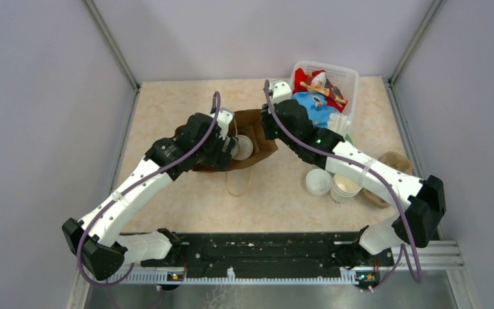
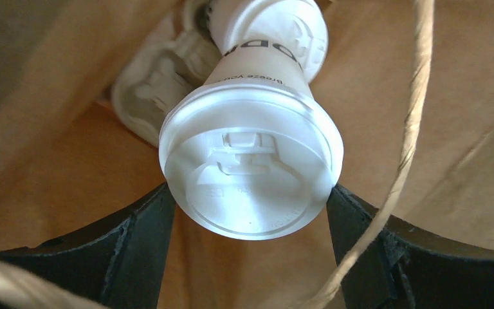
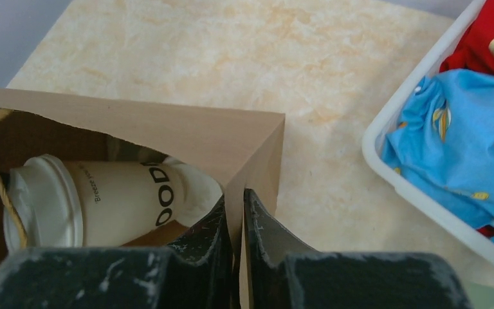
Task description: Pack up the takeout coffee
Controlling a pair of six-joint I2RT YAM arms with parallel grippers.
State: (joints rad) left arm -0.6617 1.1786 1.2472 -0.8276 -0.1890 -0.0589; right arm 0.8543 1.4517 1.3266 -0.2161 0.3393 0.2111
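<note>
"One takeout coffee (image 3: 119,199), where?"
"Inside the paper bag (image 3: 167,132), lid facing the left gripper (image 2: 247,193). Bag's on the table (image 3: 186,58), left of the middle, nearer the far edge."
"Left pincer?"
"Spread wide, fingers (image 2: 135,244) against both sides of the lid."
"Right gripper (image 3: 239,206)?"
"Almost pressed together, pinching the bag's rim."

left arm (image 1: 135,187) / right arm (image 1: 373,170): white links, black joints | purple cables (image 1: 217,106) | fingers (image 3: 267,238): black, scuffed pale
</note>
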